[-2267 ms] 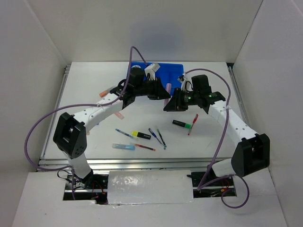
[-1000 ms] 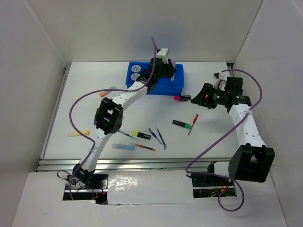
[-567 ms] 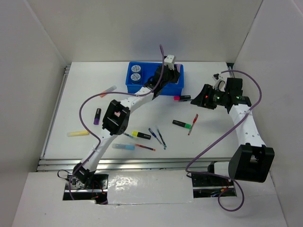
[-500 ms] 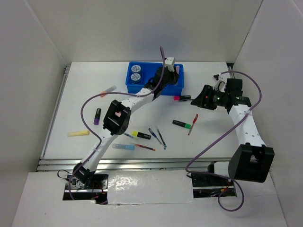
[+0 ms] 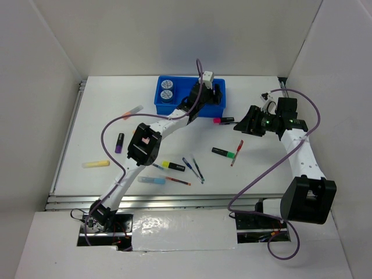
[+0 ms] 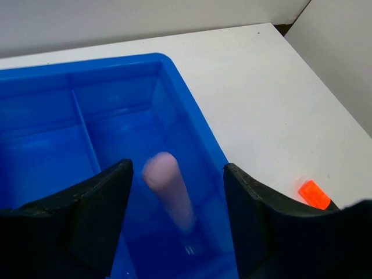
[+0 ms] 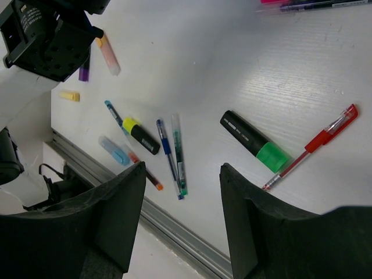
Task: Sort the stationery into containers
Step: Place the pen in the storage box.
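Top external view: the white bench [image 5: 256, 93] carries everything, with the left arm [image 5: 157, 125] stretched to the far side and the right arm [image 5: 297, 148] bent over the right half. The blue tray [image 5: 170, 109] sits at the far middle of the bench, and the left jaws hang over its right end. In the left wrist view those jaws stand open, and a pale pink marker [image 6: 168, 189], blurred, stands tilted between them inside the tray's [image 6: 52, 151] right-end compartment, touching neither finger. The right jaws are open too, with nothing between them, above the loose items. On the bench lie a black and green highlighter [image 5: 224, 153] with a red pen [image 5: 237, 152] just beside it, a magenta marker [image 5: 223, 121] near the tray's right front corner, a yellow and black highlighter [image 5: 173, 166], a pale blue marker [image 5: 151, 180], a yellow marker [image 5: 96, 164] and a purple marker [image 5: 118, 142] to the left, and two thin blue pens [image 5: 195, 170]. Two round pale-blue discs [image 5: 166, 89] lie in the tray's left compartment.
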### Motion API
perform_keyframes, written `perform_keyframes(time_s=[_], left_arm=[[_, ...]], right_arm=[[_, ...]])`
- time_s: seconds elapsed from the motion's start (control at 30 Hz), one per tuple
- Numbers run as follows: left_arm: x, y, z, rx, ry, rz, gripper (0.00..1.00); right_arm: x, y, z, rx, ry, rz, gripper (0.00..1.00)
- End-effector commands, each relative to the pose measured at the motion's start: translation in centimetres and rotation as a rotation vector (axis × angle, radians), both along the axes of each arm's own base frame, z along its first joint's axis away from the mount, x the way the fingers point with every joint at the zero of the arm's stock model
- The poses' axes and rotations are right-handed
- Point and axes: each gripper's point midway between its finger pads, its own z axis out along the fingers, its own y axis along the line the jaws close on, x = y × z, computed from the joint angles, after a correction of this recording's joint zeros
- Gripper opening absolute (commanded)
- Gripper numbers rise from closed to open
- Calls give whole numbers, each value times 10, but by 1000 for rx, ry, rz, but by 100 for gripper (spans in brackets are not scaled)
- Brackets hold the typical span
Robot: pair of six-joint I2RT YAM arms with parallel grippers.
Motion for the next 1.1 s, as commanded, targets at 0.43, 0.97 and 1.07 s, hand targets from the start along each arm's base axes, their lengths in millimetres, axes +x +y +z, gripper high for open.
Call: perform_keyframes(time_s=[0.43, 0.97, 1.07], left_arm=[[-8, 226, 215, -87, 22, 296, 71], [-214, 338, 15, 167, 751, 666, 65], [-218, 349, -7, 141, 795, 707, 68]], right_arm=[[0, 7, 15, -29, -89, 65, 59], [7, 33, 10, -134, -82, 178, 58], [3, 40, 10, -140, -87, 198, 58]])
